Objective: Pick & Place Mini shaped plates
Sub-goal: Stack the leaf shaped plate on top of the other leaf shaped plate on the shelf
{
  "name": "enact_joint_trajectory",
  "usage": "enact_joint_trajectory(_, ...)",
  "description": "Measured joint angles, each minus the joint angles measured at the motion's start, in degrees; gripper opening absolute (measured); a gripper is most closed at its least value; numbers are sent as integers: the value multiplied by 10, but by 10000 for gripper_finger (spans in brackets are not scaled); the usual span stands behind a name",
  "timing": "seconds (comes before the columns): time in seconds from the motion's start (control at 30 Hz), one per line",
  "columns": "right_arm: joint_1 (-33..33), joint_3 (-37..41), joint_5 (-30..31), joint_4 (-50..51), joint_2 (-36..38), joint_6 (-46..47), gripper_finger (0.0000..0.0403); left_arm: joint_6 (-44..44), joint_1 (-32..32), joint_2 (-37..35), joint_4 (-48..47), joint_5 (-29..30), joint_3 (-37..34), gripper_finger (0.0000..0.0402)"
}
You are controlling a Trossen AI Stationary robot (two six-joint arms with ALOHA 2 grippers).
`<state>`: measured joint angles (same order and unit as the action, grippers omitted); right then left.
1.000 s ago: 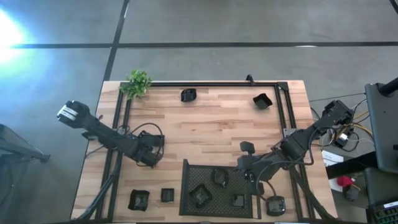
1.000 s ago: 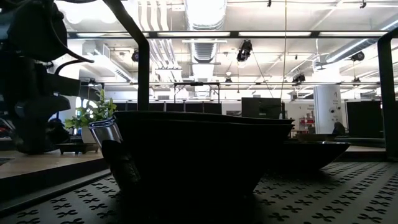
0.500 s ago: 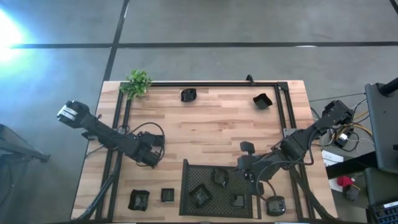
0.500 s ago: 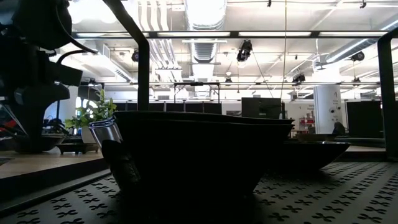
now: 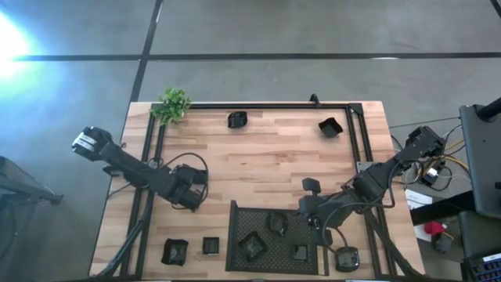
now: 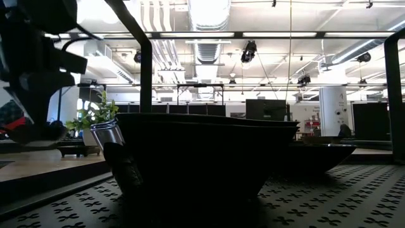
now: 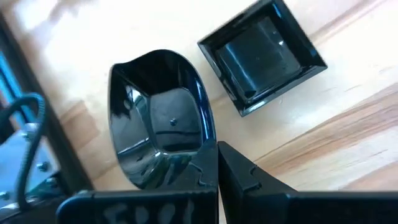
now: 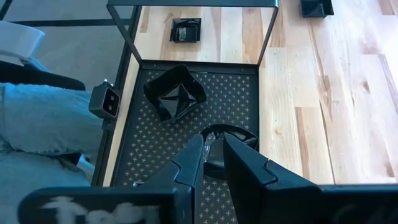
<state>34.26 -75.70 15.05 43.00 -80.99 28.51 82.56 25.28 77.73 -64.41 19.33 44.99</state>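
Now your left gripper [image 7: 217, 177] has its fingers pressed fully together on the rim of a scoop-shaped mini plate [image 7: 158, 134]. The plate's long axis runs straight out from the fingertips. Its bowl faces up and its pointed lip sits at the end farthest from the fingers. The fingers bite only the nearest edge, so nearly all of the plate sticks out past them. In the low view it hangs at the left, just above the wood. From above, this gripper is over the table's left half, left of the mesh tray [image 5: 235, 210].

Just beside the held plate a square plate [image 7: 262, 57] lies flat on the table, apart from it. An angular plate [image 5: 174, 251] lies left of that one at the near edge.

Your right gripper [image 8: 214, 163] is over the tray's far right part. Its fingers stand a narrow gap apart, well above a rounded plate [image 8: 239, 135]. They do not pinch it. That plate rests on the tray floor.

The tray also holds a folded, angular plate [image 8: 175, 93], and from above you can count three plates in it.

Two more plates lie at the far edge, one [image 5: 237, 119] near the plant [image 5: 174, 104] and one [image 5: 330, 127] toward the right. Another [image 5: 347, 258] sits right of the tray.
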Motion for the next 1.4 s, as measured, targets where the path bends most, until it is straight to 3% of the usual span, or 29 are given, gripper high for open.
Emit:
enact_joint_trajectory(0.73,0,0,0,0,0,0,61,-75,-11,11,-74,84,200,0)
enact_joint_trajectory(1.0,0,0,0,1,0,0,61,-184,-38,74,-75,125,317,0)
enact_joint_trajectory(1.4,0,0,1,1,0,0,61,-319,-45,216,-76,134,524,0)
